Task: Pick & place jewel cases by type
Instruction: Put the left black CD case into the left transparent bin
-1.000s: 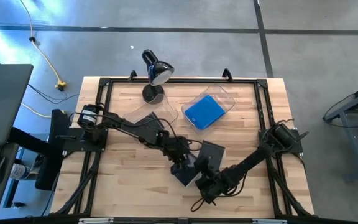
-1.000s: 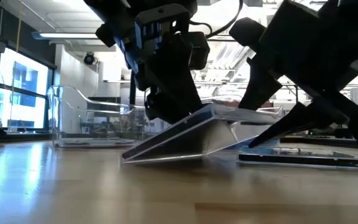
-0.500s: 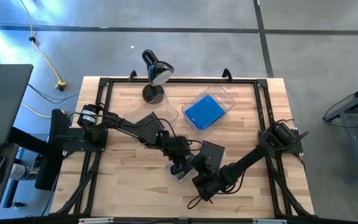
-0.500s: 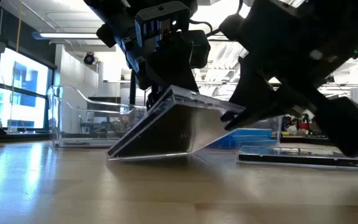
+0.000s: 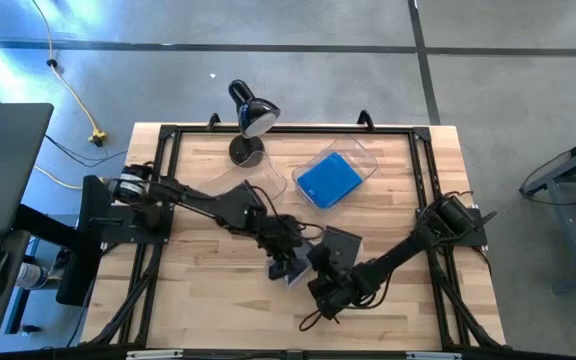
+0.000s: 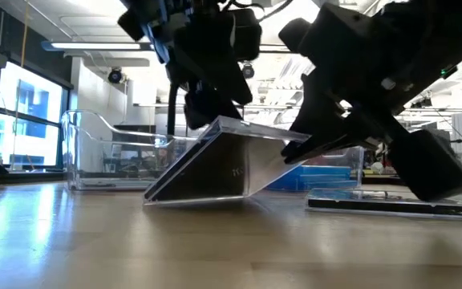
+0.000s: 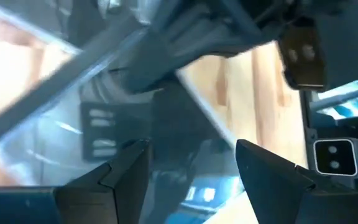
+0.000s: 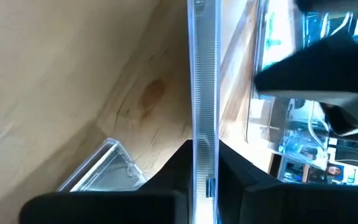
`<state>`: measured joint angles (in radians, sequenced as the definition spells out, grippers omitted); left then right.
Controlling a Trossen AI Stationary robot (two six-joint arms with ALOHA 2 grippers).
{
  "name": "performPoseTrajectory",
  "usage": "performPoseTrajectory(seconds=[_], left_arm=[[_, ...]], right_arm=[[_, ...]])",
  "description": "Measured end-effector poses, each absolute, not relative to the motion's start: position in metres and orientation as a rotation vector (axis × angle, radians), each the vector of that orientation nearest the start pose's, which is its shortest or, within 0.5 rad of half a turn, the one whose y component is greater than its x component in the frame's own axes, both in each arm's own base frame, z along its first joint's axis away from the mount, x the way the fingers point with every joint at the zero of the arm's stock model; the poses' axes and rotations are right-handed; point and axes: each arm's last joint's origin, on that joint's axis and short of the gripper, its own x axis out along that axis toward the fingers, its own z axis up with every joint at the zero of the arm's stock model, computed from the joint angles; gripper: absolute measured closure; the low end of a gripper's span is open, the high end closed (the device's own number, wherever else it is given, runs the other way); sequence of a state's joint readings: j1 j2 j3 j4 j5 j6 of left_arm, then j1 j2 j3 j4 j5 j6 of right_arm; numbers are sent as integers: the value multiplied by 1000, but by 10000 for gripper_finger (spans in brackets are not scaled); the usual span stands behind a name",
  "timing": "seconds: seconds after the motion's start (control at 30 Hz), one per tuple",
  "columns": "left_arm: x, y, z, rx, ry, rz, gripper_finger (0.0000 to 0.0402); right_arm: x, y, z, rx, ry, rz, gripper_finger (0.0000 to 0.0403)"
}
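We see a dark case [image 6: 215, 168] near the table's [image 5: 198, 270] front middle, tilted with one edge on the wood and its raised edge pinched thin between the right gripper's [image 8: 205, 180] fingers. The left gripper [image 6: 211, 100] hovers at that raised edge, fingers spread, both arms hiding most of it from above. Behind, a blue case [image 5: 328, 180] lies in a clear bin [image 5: 360, 152]; another dark case [image 6: 391, 205] lies flat beside the tilted one.
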<state>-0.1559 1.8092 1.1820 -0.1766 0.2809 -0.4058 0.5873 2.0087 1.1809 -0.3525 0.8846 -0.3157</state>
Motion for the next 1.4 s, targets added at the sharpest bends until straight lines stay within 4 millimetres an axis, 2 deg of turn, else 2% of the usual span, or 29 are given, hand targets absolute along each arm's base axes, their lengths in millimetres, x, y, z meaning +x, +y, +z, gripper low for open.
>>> performPoseTrajectory(seconds=[0.23, 0.43, 0.7, 0.93, 1.23, 1.4], left_arm=[[355, -63, 226, -411, 910, -225, 172], [330, -59, 254, -408, 930, -205, 172], [305, -54, 289, -392, 855, -174, 172], [293, -51, 304, -382, 805, -150, 172], [278, -49, 317, -459, 797, -139, 172], [265, -48, 327, -488, 796, -143, 172]], right_arm=[[324, 189, 124, -1102, 923, -142, 387], [325, 190, 124, -1097, 914, -147, 377], [326, 190, 124, -1110, 912, -130, 358], [326, 190, 124, -1113, 909, -138, 352], [327, 190, 125, -1102, 897, -152, 381], [327, 190, 125, -1103, 887, -169, 384]])
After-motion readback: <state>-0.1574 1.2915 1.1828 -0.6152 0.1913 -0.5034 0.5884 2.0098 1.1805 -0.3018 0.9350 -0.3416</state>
